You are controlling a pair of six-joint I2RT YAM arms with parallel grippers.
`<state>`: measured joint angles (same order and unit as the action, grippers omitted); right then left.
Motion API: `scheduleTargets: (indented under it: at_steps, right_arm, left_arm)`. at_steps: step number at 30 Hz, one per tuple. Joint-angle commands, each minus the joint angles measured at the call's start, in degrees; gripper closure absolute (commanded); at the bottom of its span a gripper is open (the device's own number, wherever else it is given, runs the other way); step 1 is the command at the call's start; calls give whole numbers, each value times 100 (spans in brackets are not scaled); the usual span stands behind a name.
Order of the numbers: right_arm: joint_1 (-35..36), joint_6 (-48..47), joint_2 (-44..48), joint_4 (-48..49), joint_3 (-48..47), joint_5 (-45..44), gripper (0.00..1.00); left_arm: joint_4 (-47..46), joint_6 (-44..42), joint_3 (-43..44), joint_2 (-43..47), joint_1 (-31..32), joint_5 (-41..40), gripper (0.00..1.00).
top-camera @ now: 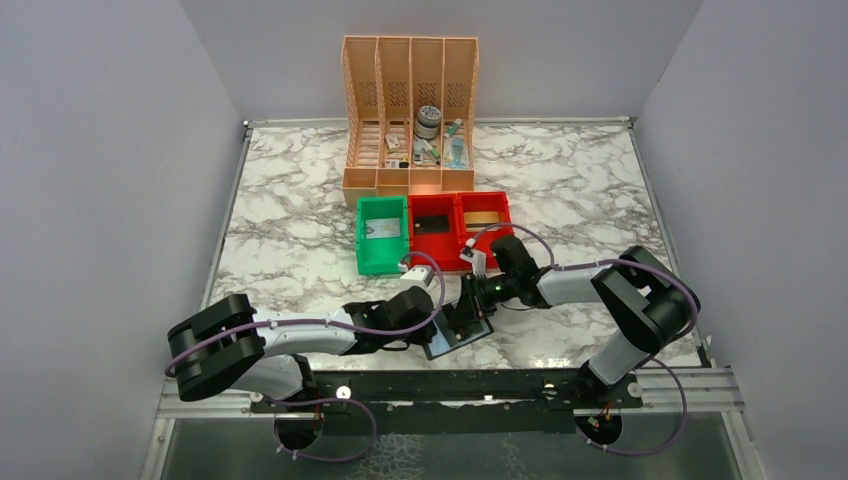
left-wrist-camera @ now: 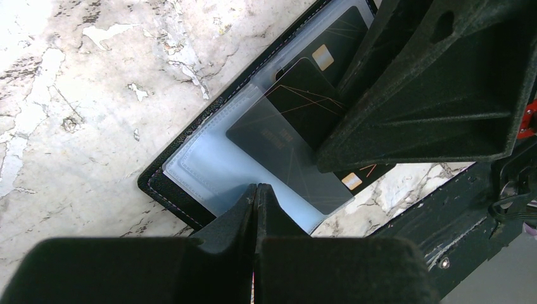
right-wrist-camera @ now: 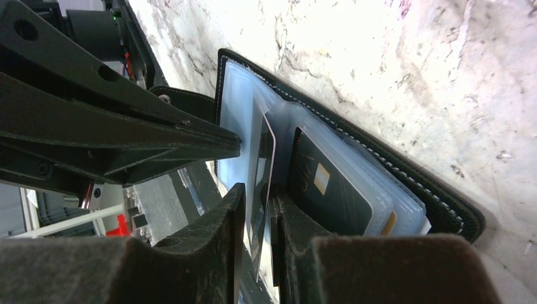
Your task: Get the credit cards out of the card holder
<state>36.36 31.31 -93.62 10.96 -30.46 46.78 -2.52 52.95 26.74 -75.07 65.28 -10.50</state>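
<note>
From above, the card holder (top-camera: 452, 344) lies open on the marble table (top-camera: 300, 250), close to the front edge. The left gripper (top-camera: 432, 325) comes at it from the left. The right gripper (top-camera: 466, 316) comes at it from the right, and the two tips are very near each other over it. Farther back stand a green bin (top-camera: 381, 235), two red bins (top-camera: 458, 222) and a tall peach rack (top-camera: 410, 110).

From the left wrist, the left gripper's two fingers (left-wrist-camera: 244, 209) are pressed together with nothing between them. Their tips sit on the pale blue inside of the card holder. Dark credit cards (left-wrist-camera: 297, 101) lie in clear pockets just past the tips. The big black shape over them is the right gripper.

From the right wrist, the card holder lies open flat on the table. One card (right-wrist-camera: 266, 158) stands on its edge, partly out of its pocket. It is right between the right gripper's fingers (right-wrist-camera: 221, 240). The fingers are a little apart, and I cannot tell if they squeeze the card. Another dark card (right-wrist-camera: 329, 190) sits in a pocket just beside it. The left gripper's tip touches the blue lining on the other side.
</note>
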Motion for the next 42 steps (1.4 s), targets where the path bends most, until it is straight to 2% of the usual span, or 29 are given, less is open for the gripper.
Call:
scheduleTargets:
  at_steps: [1, 4, 12, 15, 21, 26, 30, 32, 38, 42]
  right_arm:
    - [-38, 5, 46, -182, -191, -370, 79]
    - [-51, 58, 13, -72, -204, -169, 81]
    - [-50, -56, 148, -227, -159, -74, 99]
    - [-52, -211, 434, -555, -156, -533, 99]
    - [-69, -580, 1417, -1638, -359, -2017, 99]
    - [-68, -544, 2453, -1747, -235, -2505, 99]
    - [-68, -471, 2975, -1533, -53, -2511, 99]
    - [-68, -408, 3163, -1295, 105, -2455, 99]
    - [-68, -327, 3636, -563, 497, -2225, 99]
    - [-68, -437, 3805, -334, 579, -2353, 99]
  left_arm:
    - [387, -116, -84, -91, 20, 64, 100]
    - [392, -118, -94, -96, 20, 81, 100]
    - [383, -108, -124, -42, 20, 66, 100]
    - [395, -109, -125, -19, 15, 49, 100]
    - [450, -111, -161, 148, 20, 2, 100]
    - [521, -121, -177, 418, 20, -95, 99]
    - [637, -208, -108, 728, 15, -110, 85]
    - [832, -282, -19, 931, 20, -172, 74]
    - [1871, -455, 283, 1624, 12, -714, 44]
    - [2498, -559, 529, 2016, 11, -875, 31]
